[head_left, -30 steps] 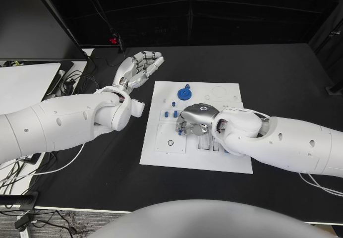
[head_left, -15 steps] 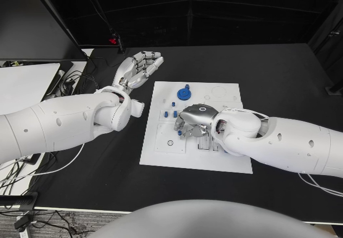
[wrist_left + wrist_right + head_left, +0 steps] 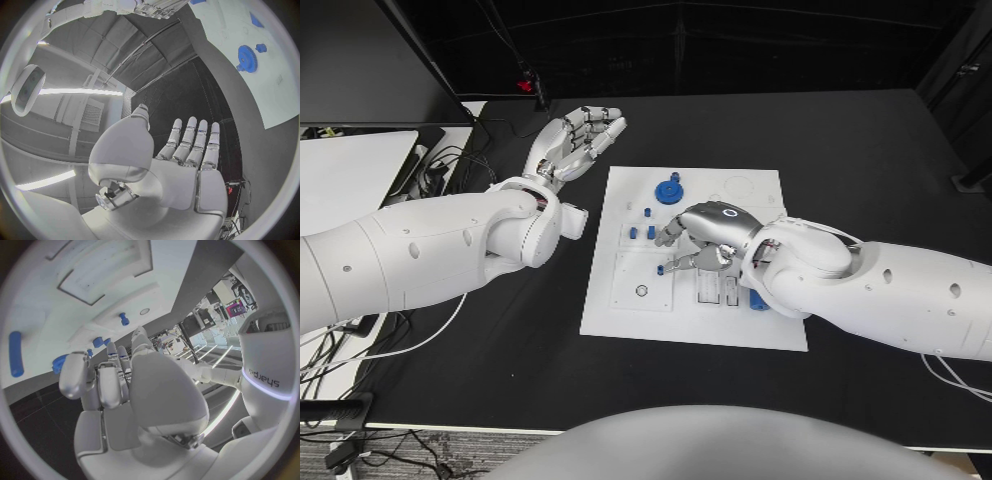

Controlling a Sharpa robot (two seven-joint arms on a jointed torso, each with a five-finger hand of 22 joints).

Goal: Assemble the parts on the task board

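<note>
Two hands in play, noted left to right. Left hand (image 3: 574, 138) is held off the task board (image 3: 625, 315), out over the black table (image 3: 877, 140) beside the board's far left corner; fingers straight, close together, palm bare, holding nothing. Left wrist view confirms: fingers (image 3: 190, 142) extended side by side, nothing between them.

Board: blue gear (image 3: 671, 190) sits near the far edge, well beyond the right hand's fingertips. Several small blue pegs (image 3: 643, 232) stand just ahead of those fingertips; one more blue peg (image 3: 659, 269) stands alone just beside the lower fingers. A further blue part (image 3: 759, 302) lies behind the palm, partly hidden under the wrist.

Right hand (image 3: 704, 235) is low over the middle of the board, fingers loosely spread and bent downward toward the pegs. Right wrist view shows the fingers (image 3: 100, 382) apart with no part between them; judged empty.

Step in hand (judgement): drawing away from the peg by the lower fingers, just let go and now standing on the board, assembly barely begun. Next move likely calls for lowering the fingertips around another peg, pinching it cleanly without knocking its neighbours, then lifting straight up.
</note>
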